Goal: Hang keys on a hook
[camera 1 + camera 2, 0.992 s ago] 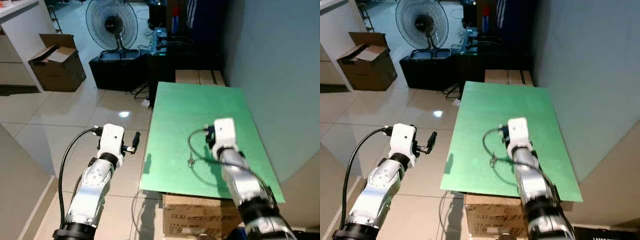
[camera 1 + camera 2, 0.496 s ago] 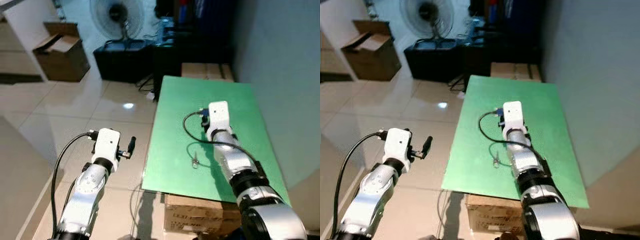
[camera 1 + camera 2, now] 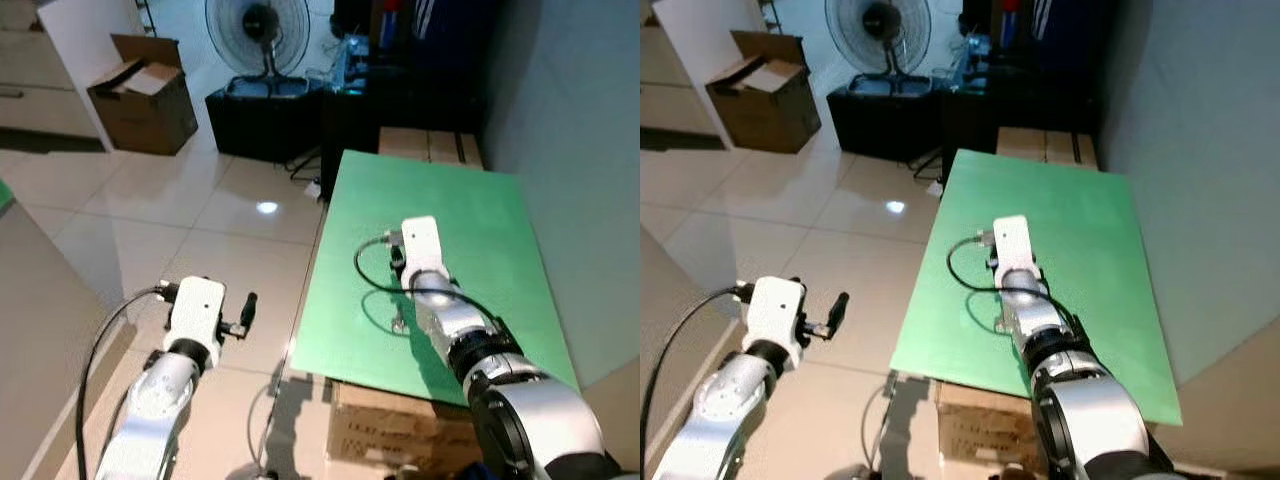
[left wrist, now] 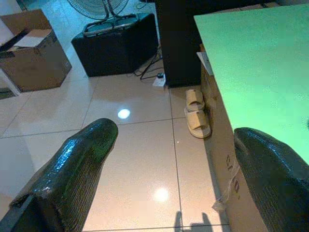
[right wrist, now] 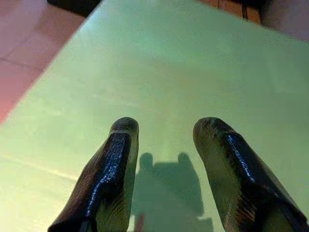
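The right gripper (image 5: 164,140) hangs low over the green table (image 3: 470,220), fingers (image 5: 113,164) spread with only bare green between them. The keys (image 3: 398,322) lie flat on the table just below the wrist, near the front edge. Off to the left, the left gripper (image 4: 174,159) hovers over the tiled floor (image 4: 130,145), fingers wide apart, a pair of slippers (image 4: 197,112) ahead of it.
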`<state>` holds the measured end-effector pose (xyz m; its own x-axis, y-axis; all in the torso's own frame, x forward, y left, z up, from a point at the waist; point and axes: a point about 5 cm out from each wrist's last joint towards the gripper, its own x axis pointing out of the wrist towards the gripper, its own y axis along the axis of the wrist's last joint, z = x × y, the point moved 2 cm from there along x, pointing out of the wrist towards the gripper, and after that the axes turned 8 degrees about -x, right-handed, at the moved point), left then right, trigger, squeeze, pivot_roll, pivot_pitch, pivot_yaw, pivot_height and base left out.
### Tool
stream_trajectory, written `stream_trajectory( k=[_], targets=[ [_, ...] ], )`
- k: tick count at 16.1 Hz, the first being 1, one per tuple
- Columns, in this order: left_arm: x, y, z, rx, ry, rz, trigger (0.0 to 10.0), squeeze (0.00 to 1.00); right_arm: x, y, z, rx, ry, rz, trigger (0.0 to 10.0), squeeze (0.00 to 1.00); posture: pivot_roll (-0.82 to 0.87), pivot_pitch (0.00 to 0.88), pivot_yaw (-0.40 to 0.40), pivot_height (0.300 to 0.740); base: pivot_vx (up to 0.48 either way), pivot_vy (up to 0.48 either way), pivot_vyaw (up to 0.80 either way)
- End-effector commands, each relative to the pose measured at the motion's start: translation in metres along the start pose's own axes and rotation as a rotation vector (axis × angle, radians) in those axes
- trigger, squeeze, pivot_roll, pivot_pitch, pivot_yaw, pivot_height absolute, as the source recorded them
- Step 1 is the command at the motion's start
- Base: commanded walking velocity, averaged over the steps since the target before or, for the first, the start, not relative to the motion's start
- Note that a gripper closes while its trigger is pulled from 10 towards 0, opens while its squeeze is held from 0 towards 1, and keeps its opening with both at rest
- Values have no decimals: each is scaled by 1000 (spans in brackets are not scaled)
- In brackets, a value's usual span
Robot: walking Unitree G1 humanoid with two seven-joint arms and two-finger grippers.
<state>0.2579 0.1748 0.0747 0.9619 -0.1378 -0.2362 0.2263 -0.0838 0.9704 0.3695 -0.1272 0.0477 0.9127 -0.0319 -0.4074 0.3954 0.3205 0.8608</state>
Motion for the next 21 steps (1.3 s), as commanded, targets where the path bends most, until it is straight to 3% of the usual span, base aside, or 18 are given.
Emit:
stream_trajectory(
  k=[1, 9, 16, 21],
  targets=[
    [-4, 3, -6, 14, 17, -2, 10000, 0, 1, 2, 2, 14, -9, 3, 10000, 0, 59, 92, 24, 723, 0, 0, 0],
    [-17, 7, -7, 39, 12, -30, 10000, 0, -6, -42, 4, 158, -42, -199, 10000, 0, 92, 134, 45, 723, 0, 0, 0],
    [-26, 7, -9, 33, 15, -49, 10000, 0, -12, -59, -13, 168, 20, -258, 10000, 0, 102, 171, 32, 723, 0, 0, 0],
    [-33, 7, -10, 40, 24, -64, 10000, 0, -15, -64, -23, 118, 78, -261, 10000, 0, 117, 193, 32, 723, 0, 0, 0]
  ],
)
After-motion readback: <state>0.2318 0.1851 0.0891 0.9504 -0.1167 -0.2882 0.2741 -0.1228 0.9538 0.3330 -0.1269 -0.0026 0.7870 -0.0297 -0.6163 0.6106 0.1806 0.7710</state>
